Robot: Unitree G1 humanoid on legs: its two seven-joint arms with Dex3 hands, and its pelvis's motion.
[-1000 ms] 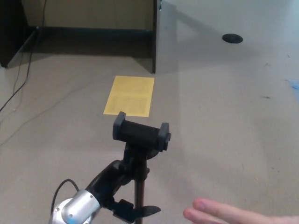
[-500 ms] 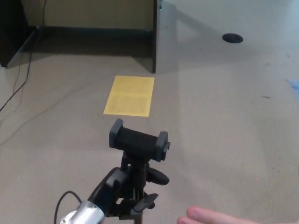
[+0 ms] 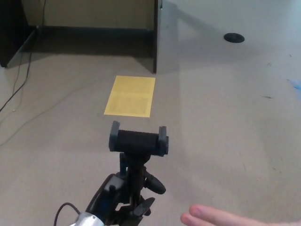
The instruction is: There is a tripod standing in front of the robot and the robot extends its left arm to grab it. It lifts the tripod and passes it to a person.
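1. Left hand [image 3: 123, 195] comes up from the bottom edge of the head view, left of centre, its black fingers wrapped around the stem of the tripod [image 3: 137, 160] just under the head.
2. One thick finger [image 3: 154, 183] sticks out to the right of the stem, and another part of the hand shows lower, beside the pole.
3. Behind the hand, a silver wrist section and a thin black cable loop show at the bottom edge.
4. The tripod's phone clamp [image 3: 138, 139] sits on top of the stem, lying roughly level, with a raised jaw at each end; its legs are out of view below the picture.
5. A person's hand [image 3: 221, 219] reaches in from the bottom right, fingers stretched toward the tripod but apart from it.
6. The robot's right hand does not show.
7. On the grey carpet floor [image 3: 225, 117] beyond the clamp lies a yellow sheet [image 3: 131, 96].
8. Farther back stand a dark panel [image 3: 155, 37] and a dark baseboard; a black round disc [image 3: 233, 38] lies at the upper right.
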